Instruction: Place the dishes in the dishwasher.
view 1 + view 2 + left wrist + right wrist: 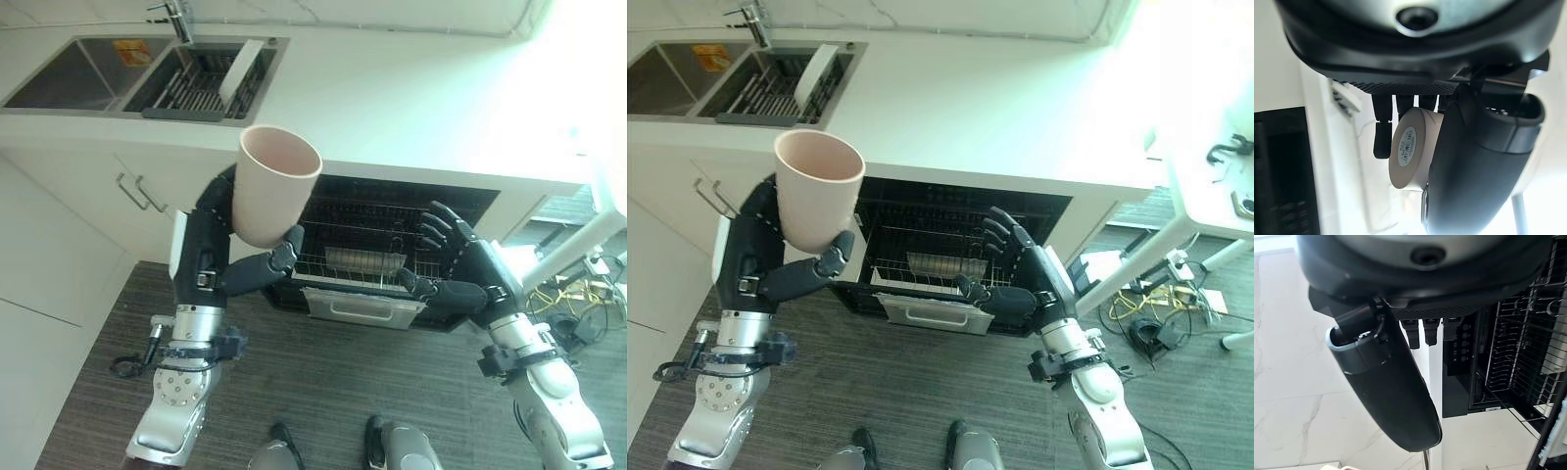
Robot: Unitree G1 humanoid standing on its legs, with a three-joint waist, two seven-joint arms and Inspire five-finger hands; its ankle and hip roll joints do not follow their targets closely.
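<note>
Left robot hand is wrapped around a pale pink cup, thumb under its base, holding it upright and raised in front of the desk edge; the cup looks empty inside. Right robot hand hangs empty, fingers spread wide, just in front of the open dishwasher. The pulled-out wire rack carries what looks like one rectangular tray, hard to tell through the wires. Up on the desk, the sink has a dark drain basket in its right basin with a white plate standing tilted in it.
</note>
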